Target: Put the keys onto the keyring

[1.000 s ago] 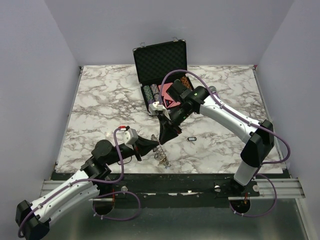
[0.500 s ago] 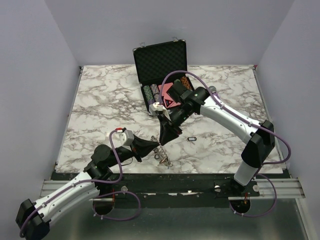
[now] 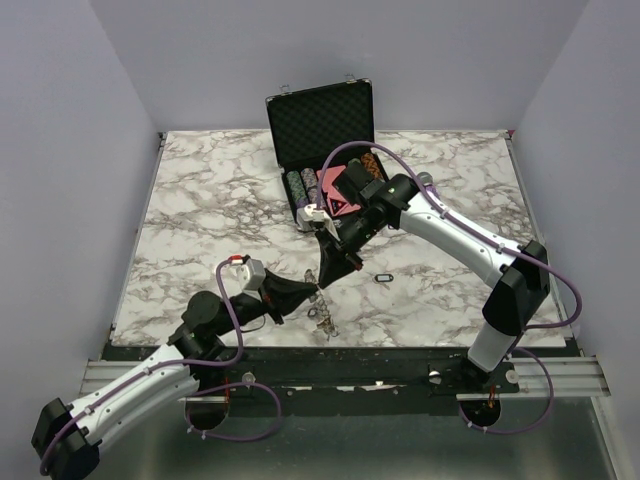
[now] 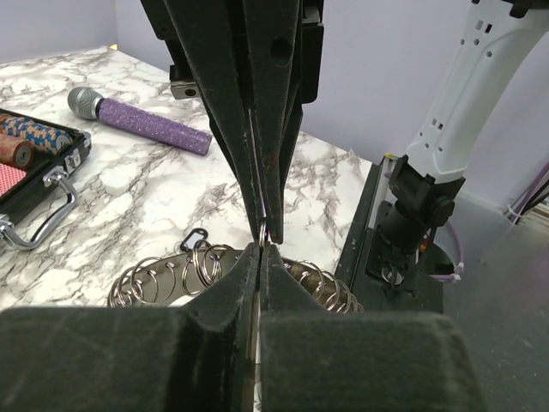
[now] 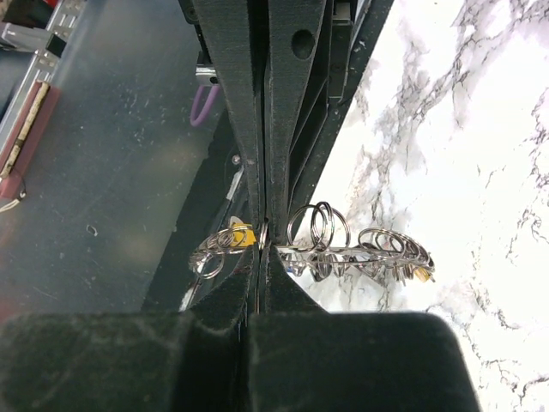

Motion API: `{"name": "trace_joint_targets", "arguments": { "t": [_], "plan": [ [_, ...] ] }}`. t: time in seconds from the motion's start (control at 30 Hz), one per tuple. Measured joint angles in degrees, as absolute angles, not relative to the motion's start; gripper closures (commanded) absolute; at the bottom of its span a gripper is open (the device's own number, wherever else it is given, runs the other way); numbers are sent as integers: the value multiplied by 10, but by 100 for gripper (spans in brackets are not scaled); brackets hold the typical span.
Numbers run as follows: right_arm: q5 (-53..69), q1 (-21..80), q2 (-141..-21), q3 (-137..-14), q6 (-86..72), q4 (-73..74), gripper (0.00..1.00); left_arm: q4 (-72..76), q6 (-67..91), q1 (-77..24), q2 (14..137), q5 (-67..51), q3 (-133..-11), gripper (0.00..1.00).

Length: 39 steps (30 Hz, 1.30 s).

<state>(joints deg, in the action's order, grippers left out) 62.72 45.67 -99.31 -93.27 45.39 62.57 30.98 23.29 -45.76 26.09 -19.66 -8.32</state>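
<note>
The keyring [image 3: 322,315] is a big silver ring fringed with small split rings, close to the table's front edge. It also shows in the left wrist view [image 4: 171,276] and the right wrist view [image 5: 360,251]. My left gripper [image 3: 308,291] [image 4: 260,251] and right gripper [image 3: 324,280] [image 5: 262,253] meet tip to tip above it. Both are shut, pinching one small upright ring on the keyring between their tips. A yellow-headed key [image 5: 241,233] hangs on the keyring beside the tips. A small black-rimmed tag [image 3: 383,278] [image 4: 193,239] lies loose on the marble to the right.
An open black chip case [image 3: 320,125] stands at the back centre, its handle [image 4: 43,202] facing this way. A purple microphone [image 4: 154,127] lies beyond the right arm. The table's front edge and metal rail [image 4: 364,223] run just in front of the keyring.
My right gripper has gone from partly open to shut at the small ring. The left wrist has turned slightly, and the keyring has shifted a little with it.
</note>
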Motion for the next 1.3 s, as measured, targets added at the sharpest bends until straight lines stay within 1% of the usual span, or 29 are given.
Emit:
{"name": "trace_joint_targets", "arguments": {
  "t": [0.07,0.17,0.4,0.7,0.83,1.07,1.3],
  "plan": [
    [620,457,-993,-933,450,626,100,289,226,-457,262,-197,-92,84],
    [605,457,-993,-933,446,626,100,258,213,-457,262,-197,-109,82],
    [587,457,-992,-933,444,626,100,209,183,-457,271,-198,-150,79],
    [578,457,-992,-933,443,626,100,184,166,-457,294,-214,-163,75],
    [578,457,-992,-933,443,626,100,172,161,-457,298,-218,-164,74],
    [578,457,-990,-933,443,626,100,163,158,-457,307,-221,-168,78],
    [578,457,-989,-933,443,626,100,162,158,-457,308,-222,-172,78]
  ]
}}
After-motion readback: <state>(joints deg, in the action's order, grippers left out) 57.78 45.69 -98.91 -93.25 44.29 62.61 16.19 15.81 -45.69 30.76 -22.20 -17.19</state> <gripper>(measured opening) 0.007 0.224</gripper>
